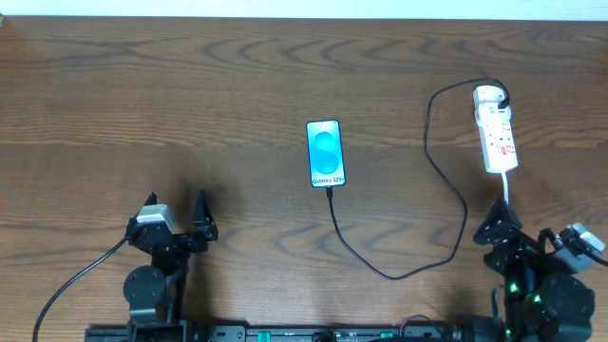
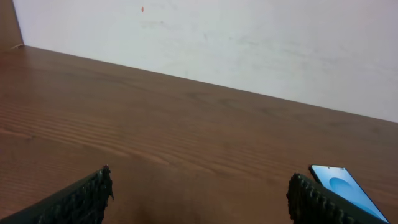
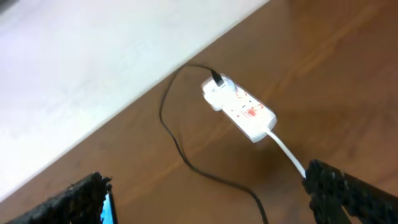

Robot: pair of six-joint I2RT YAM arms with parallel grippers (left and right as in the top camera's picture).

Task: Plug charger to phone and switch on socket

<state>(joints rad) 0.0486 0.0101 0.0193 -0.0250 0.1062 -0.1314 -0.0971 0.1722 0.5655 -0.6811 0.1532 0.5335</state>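
1. The table (image 1: 190,85) carries everything. The left gripper (image 2: 199,186) and right gripper (image 3: 206,177) sit at its near edge, jaws wide apart and empty.
2. The socket (image 1: 496,133) lies far right.
3. The phone (image 1: 325,154) lies mid-table, screen lit.
4. The charger (image 1: 399,276) tip meets the phone's near end and looks plugged in. Switching on the socket likely remains, which calls for a right-arm reach and press.

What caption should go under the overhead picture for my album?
Glowing phone, the charger reaching its lower end and looping over to the socket.
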